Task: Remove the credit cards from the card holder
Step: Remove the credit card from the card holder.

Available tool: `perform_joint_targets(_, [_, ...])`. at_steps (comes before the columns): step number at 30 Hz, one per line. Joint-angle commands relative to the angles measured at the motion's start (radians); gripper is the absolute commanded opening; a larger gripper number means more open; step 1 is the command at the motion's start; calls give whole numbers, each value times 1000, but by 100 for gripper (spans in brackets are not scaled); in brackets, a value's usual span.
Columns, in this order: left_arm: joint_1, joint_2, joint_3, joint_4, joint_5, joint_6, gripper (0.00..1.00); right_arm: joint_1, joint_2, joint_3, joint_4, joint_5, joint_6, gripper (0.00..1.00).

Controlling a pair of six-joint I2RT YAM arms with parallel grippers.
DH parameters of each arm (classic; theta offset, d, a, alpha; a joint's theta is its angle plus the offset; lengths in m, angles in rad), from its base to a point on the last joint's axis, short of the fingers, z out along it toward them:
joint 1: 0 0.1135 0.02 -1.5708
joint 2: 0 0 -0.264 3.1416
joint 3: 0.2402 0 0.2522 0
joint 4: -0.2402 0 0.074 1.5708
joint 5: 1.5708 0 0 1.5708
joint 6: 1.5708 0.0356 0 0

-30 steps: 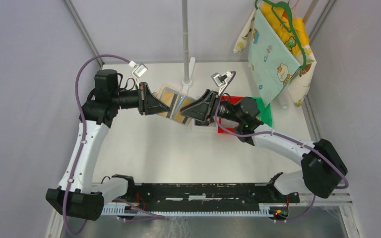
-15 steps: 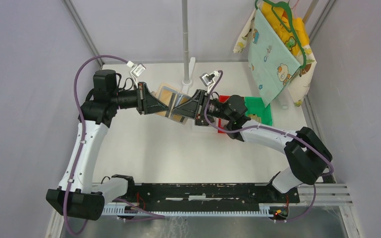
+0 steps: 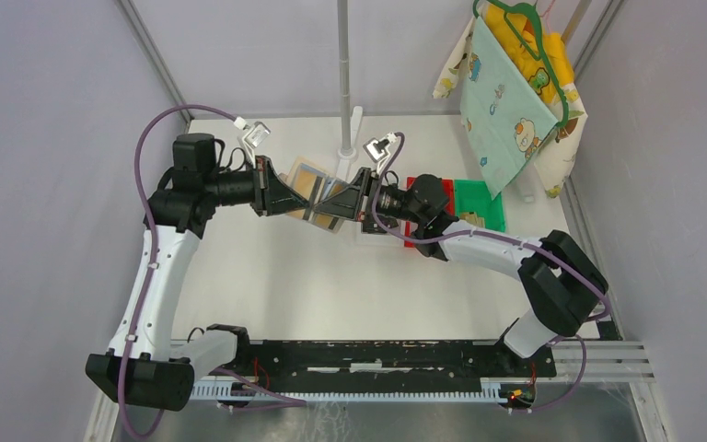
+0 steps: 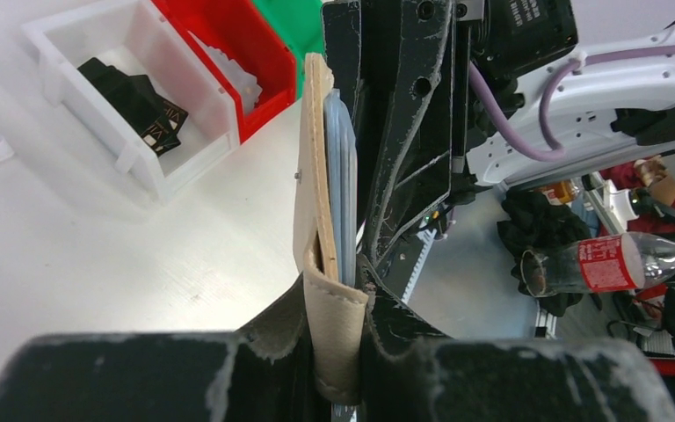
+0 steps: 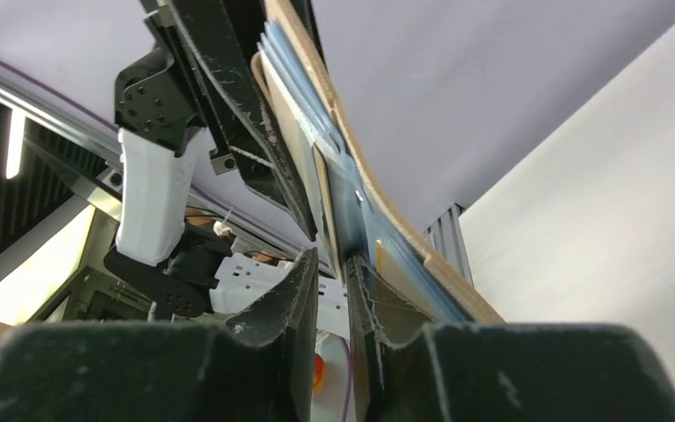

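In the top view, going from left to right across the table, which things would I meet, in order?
left gripper → card holder → right gripper → red bin → green bin → hanging cloth

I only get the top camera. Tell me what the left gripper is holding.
Observer: The left gripper is shut on the holder, pinching its tan stitched edge. The holder stands on edge.
Operator: Report anything already taken out.
Observer: Black cards lie in the white bin.
Operator: Now the other arm.
Observer: The right gripper has its jaws narrowly apart around a card that sticks out of the holder. I cannot tell whether it grips the card.
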Motion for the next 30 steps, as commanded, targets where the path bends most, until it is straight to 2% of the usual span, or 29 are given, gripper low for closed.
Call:
perform_joint_targets(1, [-18, -18, -21, -69, 41, 82, 17, 29, -52, 99, -33, 69, -83, 16])
perform_joint_targets(3, [-18, -15, -18, -69, 67, 81, 23, 30, -60, 97, -46, 68, -99, 3])
perform_joint_targets(4, [-19, -14, -15, -69, 80, 79, 26, 30, -63, 90, -40, 68, -99, 0])
perform_joint_targets(9, [-18, 8, 2, -78, 168, 68, 33, 30, -79, 43, 0, 65, -96, 0])
perform_joint_targets(14, [-18, 32, 18, -106, 315, 63, 32, 30, -116, -22, 0, 66, -119, 0])
perform_joint_targets(18, [-18, 27, 32, -105, 330, 68, 32, 30, -136, -77, 23, 75, -117, 0])
perform_joint_targets(23, [-18, 28, 63, -106, 369, 45, 27, 29, -148, -113, 38, 83, -112, 0])
perform_joint_targets(26, [-18, 27, 72, -105, 365, 46, 20, 30, -148, -115, 45, 79, -108, 0])
perform_joint_targets(30, [-18, 27, 79, -105, 366, 39, 19, 30, -156, -118, 18, 75, -122, 0])
